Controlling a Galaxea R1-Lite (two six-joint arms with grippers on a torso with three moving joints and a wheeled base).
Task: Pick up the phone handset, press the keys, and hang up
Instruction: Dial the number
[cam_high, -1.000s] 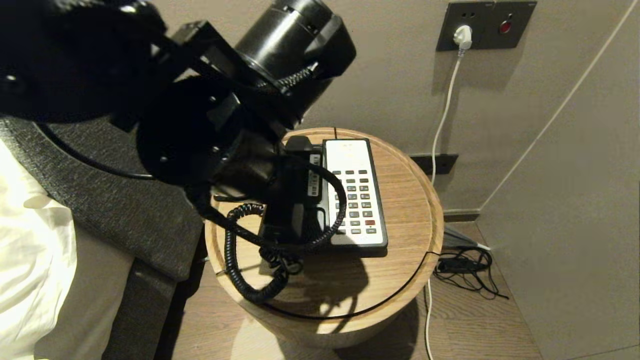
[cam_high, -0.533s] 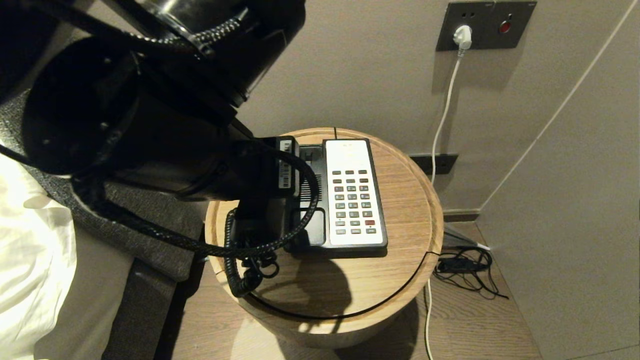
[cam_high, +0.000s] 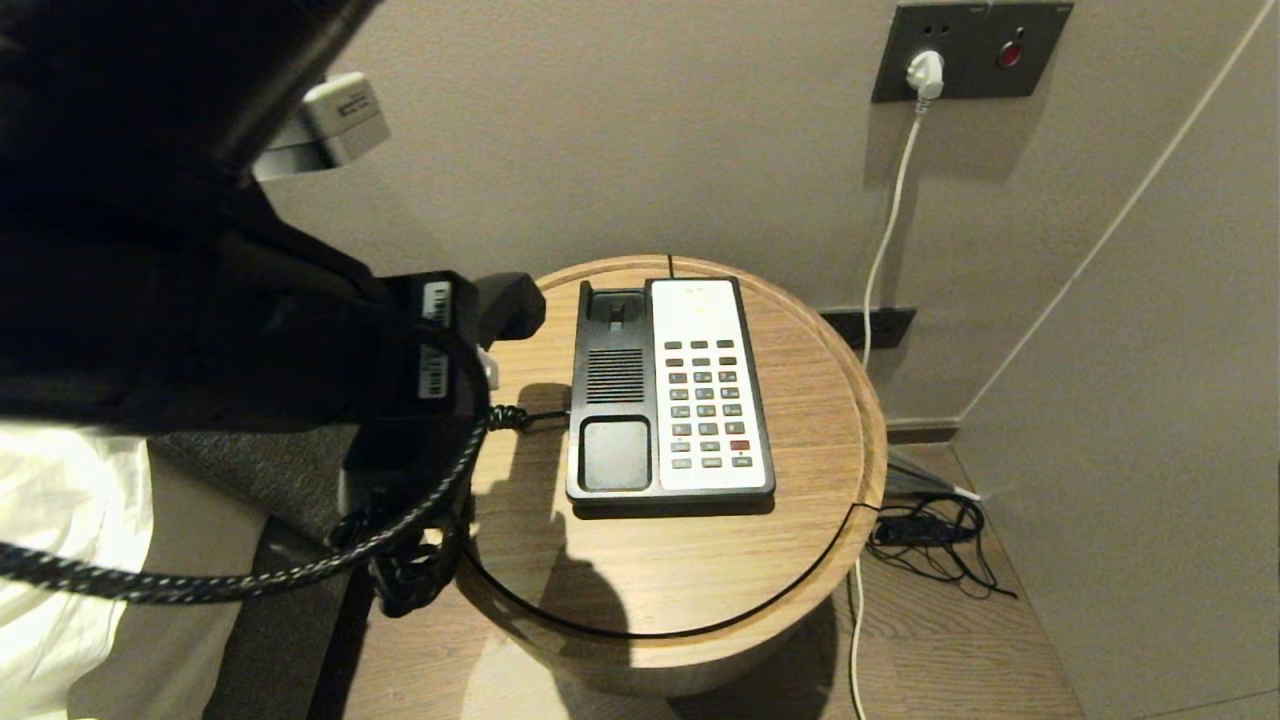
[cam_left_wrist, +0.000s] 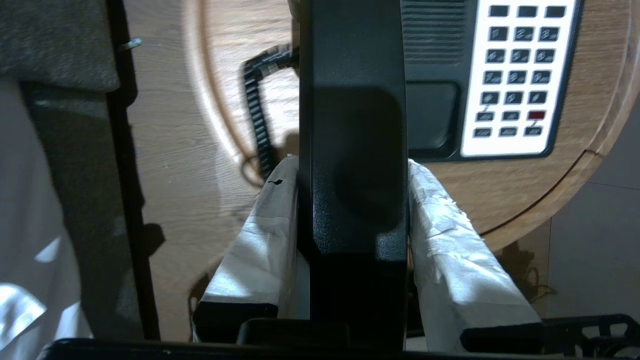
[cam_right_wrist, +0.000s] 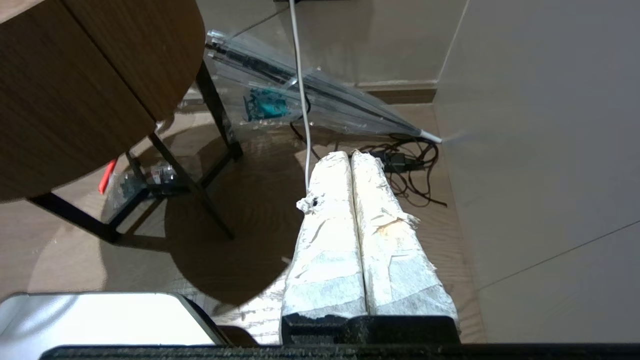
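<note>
Beside the counter (cam_high: 800, 520), the left gripper (cam_left_wrist: 352, 200) has lifted the phone handset (cam_left_wrist: 352, 125) off the phone base (cam_high: 665, 390); its fingers (cam_left_wrist: 260, 235) clamp it. The keys are now free, and the right gripper (cam_right_wrist: 350, 190), fingers closed, hangs low.

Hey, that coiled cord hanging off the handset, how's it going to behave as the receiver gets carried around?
Probably floppy and springy: the coiled cord sags in a tangled loop below the phone handset, which the left gripper clamps. It may well tug on the phone base, since its far end plugs in there. Its loops could also snag the table rim.
</note>
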